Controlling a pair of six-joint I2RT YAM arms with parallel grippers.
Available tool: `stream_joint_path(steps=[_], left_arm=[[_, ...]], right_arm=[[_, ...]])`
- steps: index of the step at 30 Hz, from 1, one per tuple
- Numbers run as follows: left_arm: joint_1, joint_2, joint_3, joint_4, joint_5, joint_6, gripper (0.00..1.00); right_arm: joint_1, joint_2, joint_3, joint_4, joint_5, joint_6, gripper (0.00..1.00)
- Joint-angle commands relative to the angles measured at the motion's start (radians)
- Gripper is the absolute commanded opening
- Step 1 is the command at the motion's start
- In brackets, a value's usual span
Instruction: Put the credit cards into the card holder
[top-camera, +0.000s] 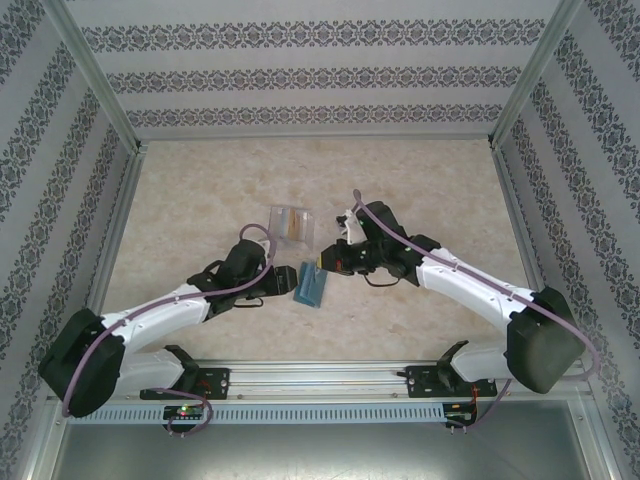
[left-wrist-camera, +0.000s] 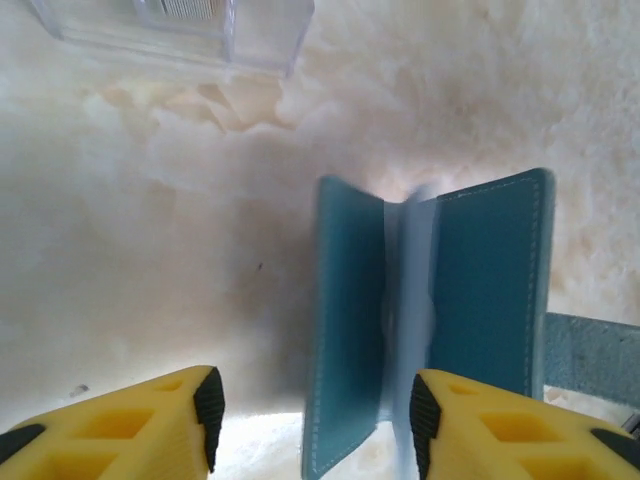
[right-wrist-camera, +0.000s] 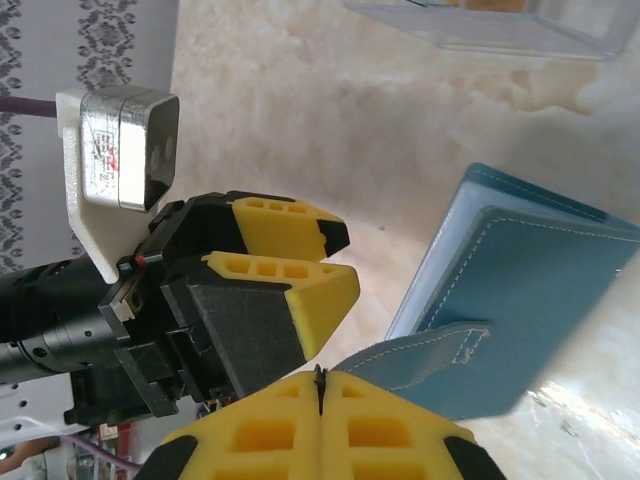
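A: status: card holder (left-wrist-camera: 480, 290) stands mid-desk (top-camera: 200, 190) between the two arms, half open like a book. right pincer (right-wrist-camera: 318, 385) pressed together, looks to be pinching the holder's flap (right-wrist-camera: 420, 350). left pincer (left-wrist-camera: 312, 405) spread, holder's near end lies between its fingers, not gripped
B: cards?
A: credit cards (top-camera: 291, 225) sit in the clear case (left-wrist-camera: 180, 25), just behind the holder. inside of the holder is too blurred to check the pockets
B: so the step is getting the holder open and steady. how?
A: my read: right holds the flap taut and low, no yank, since a soft holder will tip. left closes on one cover only, near the spine, then lays it flat so the inside faces up. grab both covers and it folds shut
B: room?
A: open desk to the left and on the far side, plenty. the tight spot is between the pincers: they're near each other over the holder, so move one at a time. the case is near the holder's far edge, so swing the cover toward the left arm, not back into the case. side walls are well apart from all this
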Motion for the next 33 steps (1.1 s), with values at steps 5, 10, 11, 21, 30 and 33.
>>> stream_joint_path(steps=[5,10,11,21,30,33], left_arm=[[0.026,-0.015,-0.033,-0.015,0.003,-0.013,0.56],[0.026,0.027,-0.005,-0.033,0.014,0.010,0.56],[0.026,0.043,0.001,-0.034,0.020,0.014,0.57],[0.026,0.224,0.098,-0.022,0.106,0.050,0.71],[0.022,0.275,0.118,0.030,0.139,0.045,0.72],[0.013,0.304,0.119,0.076,0.161,0.038,0.72]], right_arm=[[-0.009,0.064,0.029,-0.042,0.006,-0.071,0.00],[-0.069,0.057,-0.039,-0.064,0.021,-0.083,0.00],[-0.087,0.053,-0.055,-0.066,0.020,-0.089,0.00],[-0.240,0.014,-0.151,-0.117,0.055,-0.165,0.00],[-0.272,0.020,-0.158,-0.216,0.254,-0.216,0.00],[-0.272,0.027,-0.170,-0.204,0.260,-0.217,0.00]])
